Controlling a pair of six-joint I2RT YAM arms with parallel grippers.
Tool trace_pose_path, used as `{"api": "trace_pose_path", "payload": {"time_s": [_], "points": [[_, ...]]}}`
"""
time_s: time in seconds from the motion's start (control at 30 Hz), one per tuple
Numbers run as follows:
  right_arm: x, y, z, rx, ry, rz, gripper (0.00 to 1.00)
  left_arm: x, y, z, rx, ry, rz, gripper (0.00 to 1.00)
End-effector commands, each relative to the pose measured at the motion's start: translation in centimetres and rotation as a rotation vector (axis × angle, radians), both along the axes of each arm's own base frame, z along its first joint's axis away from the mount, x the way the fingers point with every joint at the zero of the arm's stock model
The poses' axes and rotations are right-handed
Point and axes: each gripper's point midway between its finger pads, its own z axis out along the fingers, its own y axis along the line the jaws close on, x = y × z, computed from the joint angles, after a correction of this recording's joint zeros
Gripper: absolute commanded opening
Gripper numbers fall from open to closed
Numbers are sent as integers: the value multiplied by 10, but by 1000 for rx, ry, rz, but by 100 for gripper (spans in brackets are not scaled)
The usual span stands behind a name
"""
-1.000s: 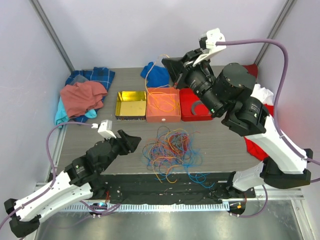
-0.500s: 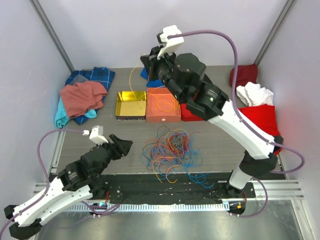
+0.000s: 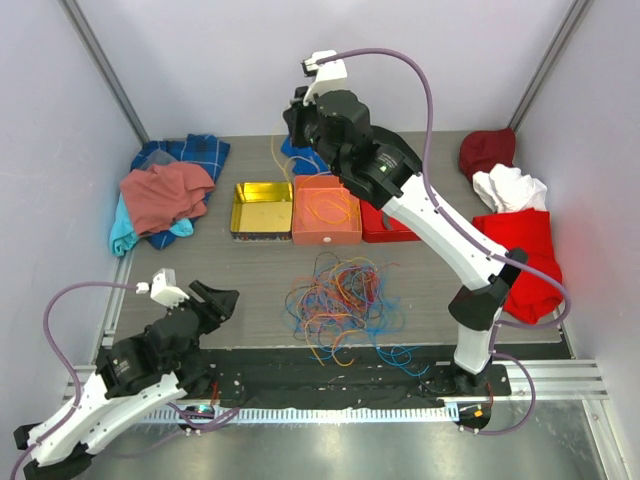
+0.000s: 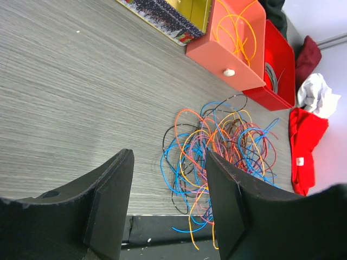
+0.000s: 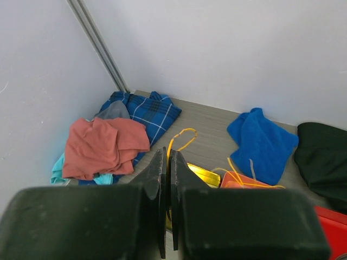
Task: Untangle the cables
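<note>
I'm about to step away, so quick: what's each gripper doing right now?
Left gripper: open, holding nothing.
Right gripper: shut on a yellow cable.

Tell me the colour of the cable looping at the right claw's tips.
Yellow. The cable shows best in the right wrist view.

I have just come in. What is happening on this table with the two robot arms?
The right gripper, its jaws shut on a yellow cable, holds it high above the yellow tin and the orange box. The left gripper hovers with open jaws beside the pile of cables, touching nothing. Most cables lie tangled in that pile.
</note>
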Motion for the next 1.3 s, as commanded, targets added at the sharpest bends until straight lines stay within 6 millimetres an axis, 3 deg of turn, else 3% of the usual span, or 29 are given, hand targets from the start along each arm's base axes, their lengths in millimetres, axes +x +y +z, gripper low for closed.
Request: {"api": "trace_pose_path", "payload": {"time_s": [0.0, 0.47, 0.5, 0.57, 0.67, 0.73, 1.0, 1.17, 1.23, 1.27], "points": [[8, -6, 12, 51, -24, -14, 1, 3, 5, -3, -1, -1, 40, 60], [32, -26, -42, 23, 53, -61, 1, 10, -14, -7, 57, 18, -17, 59], [34, -27, -57, 16, 75, -67, 1, 10, -15, -8, 59, 20, -20, 59], [35, -31, -64, 16, 85, -71, 1, 11, -17, -10, 62, 23, -25, 59], [39, -35, -97, -10, 129, -85, 1, 11, -21, -13, 67, 30, -35, 59], [43, -39, -107, -11, 140, -97, 1, 12, -23, -14, 69, 34, -41, 59], [56, -47, -196, -120, 262, -122, 1, 15, -34, -20, 77, 50, -65, 59], [62, -50, -236, -213, 328, -131, 2, 16, -38, -23, 80, 56, -78, 59], [65, -49, -253, -252, 363, -131, 9, 16, -39, -23, 81, 55, -80, 59], [66, -50, -255, -278, 376, -132, 27, 16, -39, -24, 82, 55, -82, 59]]}}
